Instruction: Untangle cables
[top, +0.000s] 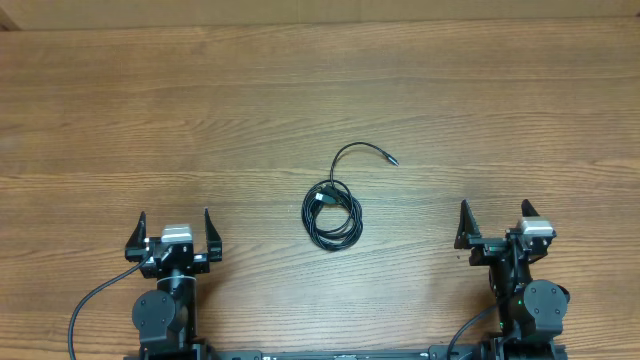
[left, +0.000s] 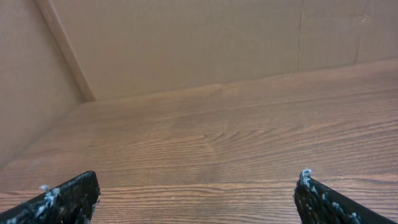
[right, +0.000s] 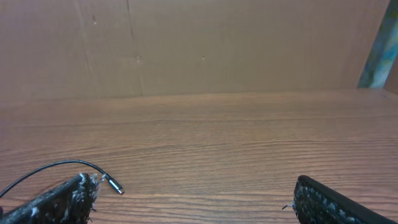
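Note:
A thin black cable (top: 333, 212) lies coiled in a small bundle at the table's middle. One loose end arcs up and right to a plug (top: 392, 159). That end and plug also show in the right wrist view (right: 114, 185), at lower left. My left gripper (top: 174, 233) is open and empty at the front left, well apart from the cable. My right gripper (top: 494, 225) is open and empty at the front right. The left wrist view shows only bare wood between its open fingers (left: 198, 196).
The wooden table (top: 320, 100) is bounded by brown cardboard walls at the back (right: 199, 43) and at the left (left: 25, 87). Both arm bases stand at the front edge.

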